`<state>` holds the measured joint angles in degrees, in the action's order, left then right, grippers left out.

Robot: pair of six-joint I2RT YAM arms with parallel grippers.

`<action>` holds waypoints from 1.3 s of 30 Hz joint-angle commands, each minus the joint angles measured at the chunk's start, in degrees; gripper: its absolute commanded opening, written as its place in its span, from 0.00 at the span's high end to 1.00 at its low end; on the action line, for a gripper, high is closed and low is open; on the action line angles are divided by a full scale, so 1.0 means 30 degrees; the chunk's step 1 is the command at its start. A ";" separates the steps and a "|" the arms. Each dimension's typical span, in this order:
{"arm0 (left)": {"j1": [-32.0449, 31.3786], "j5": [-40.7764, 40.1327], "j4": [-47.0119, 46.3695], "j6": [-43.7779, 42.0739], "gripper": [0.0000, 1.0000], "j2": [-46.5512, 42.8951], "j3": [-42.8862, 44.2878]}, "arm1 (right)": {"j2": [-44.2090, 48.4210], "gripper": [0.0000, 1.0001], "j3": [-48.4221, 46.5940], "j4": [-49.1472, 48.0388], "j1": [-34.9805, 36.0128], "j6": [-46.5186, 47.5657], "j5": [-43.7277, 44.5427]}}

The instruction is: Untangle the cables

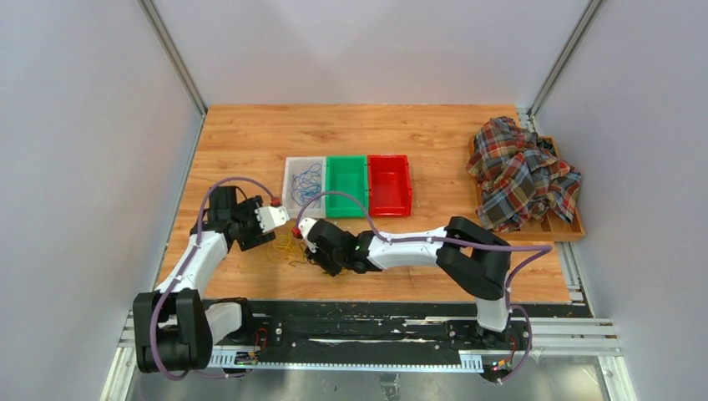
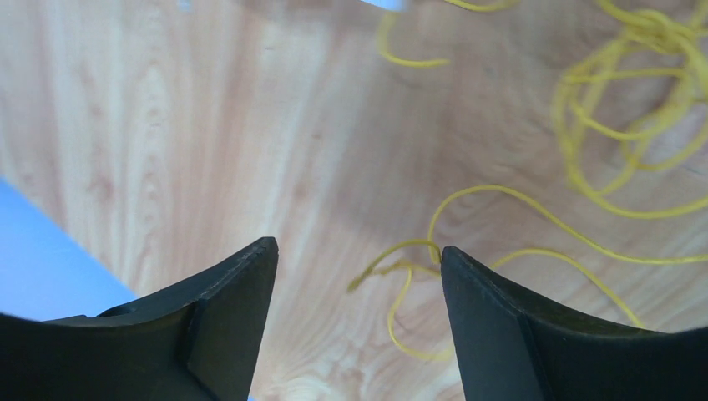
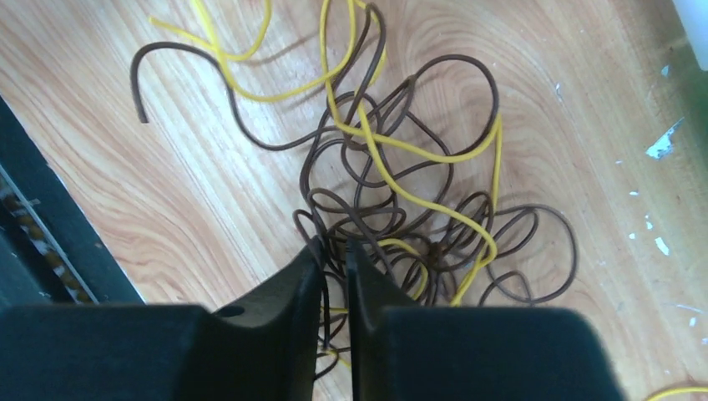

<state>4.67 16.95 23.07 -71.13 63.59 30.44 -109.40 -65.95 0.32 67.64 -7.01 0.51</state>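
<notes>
A tangle of brown cables (image 3: 417, 209) with yellow cables (image 3: 392, 150) woven through it lies on the wooden table (image 1: 417, 142). My right gripper (image 3: 334, 247) is down in the near edge of this tangle, its jaws nearly together with a brown strand in the narrow gap. In the top view it (image 1: 311, 255) sits at the pile (image 1: 290, 249). My left gripper (image 2: 359, 251) is open just above the table, with a loose yellow cable end (image 2: 401, 269) between its fingers, touching the right fingertip (image 2: 467, 284). More yellow loops (image 2: 634, 100) lie beyond. Blue cables (image 1: 307, 178) sit in a clear bin.
A clear bin (image 1: 291, 188), a green bin (image 1: 346, 185) and a red bin (image 1: 390, 184) stand in a row behind the pile. A plaid cloth (image 1: 522, 171) lies heaped on a wooden tray (image 1: 568, 230) at the right. The table's front edge is close by (image 3: 50, 234).
</notes>
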 commanded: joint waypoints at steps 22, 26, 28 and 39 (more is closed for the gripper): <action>-0.1498 0.9172 1.1926 0.1861 0.13 -0.5077 1.0155 | 0.8865 0.99 0.2362 -0.1267 -0.5044 -0.3021 -1.4859; -0.4704 1.0334 1.2059 0.4425 0.13 -0.5981 0.9789 | 0.8722 0.99 0.2263 -0.1993 -0.5052 -0.3132 -1.5411; -0.6765 0.9611 1.2084 0.5322 0.13 -0.6064 0.9532 | 0.8589 0.99 0.2318 -0.2549 -0.5040 -0.3379 -1.5630; -0.8870 0.8833 1.2078 0.4600 0.36 -0.5109 0.9027 | 0.8258 0.99 0.2627 -0.3940 -0.5040 -0.3927 -1.5662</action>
<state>-20.93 43.05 59.05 -57.21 46.98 57.25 -84.29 -58.54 -8.86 53.21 -18.02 -45.06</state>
